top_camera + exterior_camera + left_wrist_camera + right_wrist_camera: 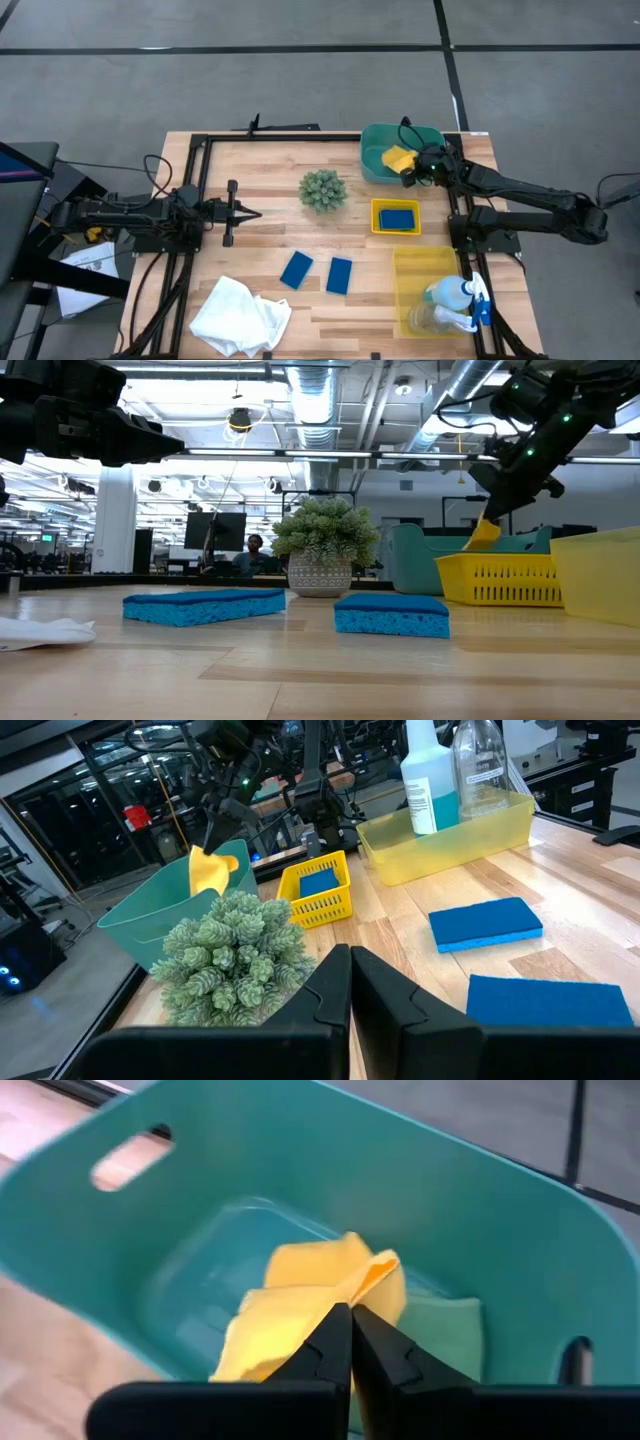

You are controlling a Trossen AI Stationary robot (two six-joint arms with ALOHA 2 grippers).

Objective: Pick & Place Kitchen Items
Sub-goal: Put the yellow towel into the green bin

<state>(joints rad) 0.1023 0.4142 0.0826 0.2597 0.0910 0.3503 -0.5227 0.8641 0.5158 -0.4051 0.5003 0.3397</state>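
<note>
Right gripper (345,1320) is positioned over the teal bin (375,160) at the far right part of the worktop (270,165). Its fingers are clamped together on a corner of a yellow cloth (300,1305), which hangs folded above the bin's interior. A green cloth (440,1335) lies on the bin floor just beside it.

Risk assessment: the grip takes only a thin edge of the soft cloth. Any quick swing could pull it loose, and a release near the bin's rim could drop it onto the worktop instead of inside.

Left gripper (350,985) hangs idle above the left edge of the worktop, fingers closed together and empty.

Remaining items: two blue sponges (297,270) lie near the front centre; a third blue sponge (397,218) sits in the small yellow basket (375,215); the white cloth (240,315) lies at the front left; the spray bottle (450,293) rests in the yellow bin (420,260) at the front right.
</note>
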